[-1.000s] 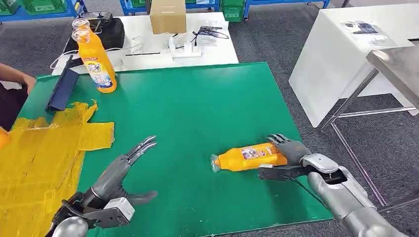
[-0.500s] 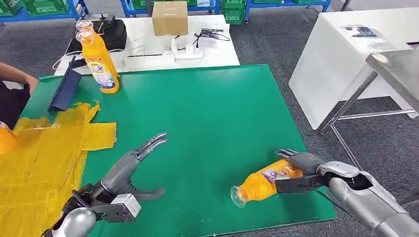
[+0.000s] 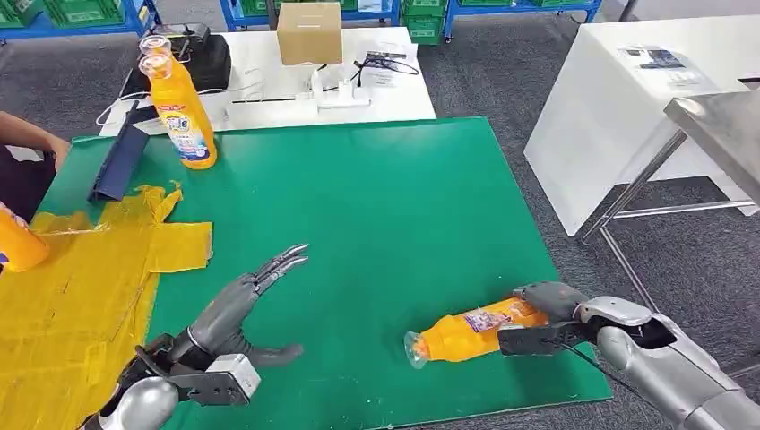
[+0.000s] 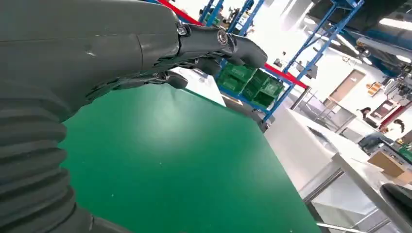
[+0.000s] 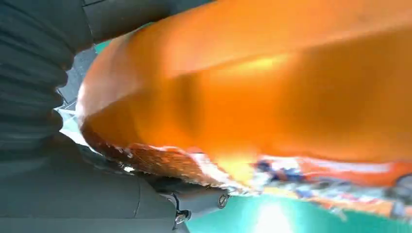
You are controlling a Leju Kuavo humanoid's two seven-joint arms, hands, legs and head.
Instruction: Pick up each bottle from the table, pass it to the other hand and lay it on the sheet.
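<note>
Here, right robot hand [image 3: 542, 313] clamped on orange bottle [image 3: 470, 331]; left robot hand [image 3: 235, 315] empty, fingers apart, above desk [image 3: 376, 197].

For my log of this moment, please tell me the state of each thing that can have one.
Bottle in right hand: gripped, lying sideways, neck towards the left hand.
Right hand: holding that bottle.
Left hand: empty, fingers spread.
Far bottle: upright on the green mat.
Yellow sheet: wrinkled, spread flat.
</note>
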